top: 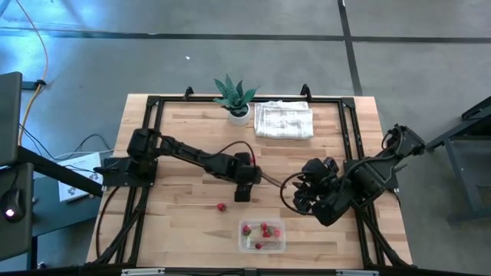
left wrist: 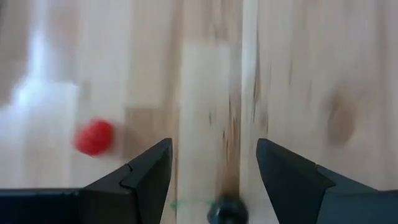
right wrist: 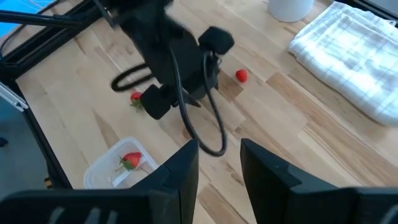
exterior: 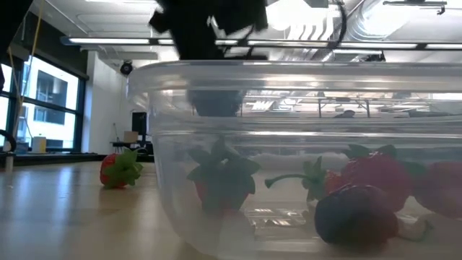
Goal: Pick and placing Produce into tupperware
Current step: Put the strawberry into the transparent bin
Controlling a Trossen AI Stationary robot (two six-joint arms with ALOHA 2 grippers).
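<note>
The clear tupperware [top: 262, 236] is sitting near the front edge of the table [top: 176, 153], and everything else is best placed from it. Several pieces of produce [top: 265, 230] are lying inside it; through its wall in the low view a green-topped red piece, a dark roundish one [exterior: 355, 213] and more red ones are showing. One red piece [top: 221, 207] is lying loose on the wood just beyond the tupperware's left corner, well outside the rim. Another red piece [right wrist: 241, 76] is showing farther back on the boards, on the far side of the left arm from the tupperware.

The left gripper [top: 242, 190] is hovering behind the tupperware, a little left of it and close to the loose piece, with its fingers [left wrist: 146, 171] spread apart and nothing between them. The same red berry [left wrist: 95, 137] is sitting off to one side of those fingers.

The right gripper [top: 301, 201] is waiting to the right of the tupperware and slightly behind it, its fingers [right wrist: 186, 165] parted with only a narrow gap, holding nothing.

At the far edge of the table from the tupperware, a small potted plant [top: 236, 98] is standing beside a folded white cloth [top: 283, 120].
</note>
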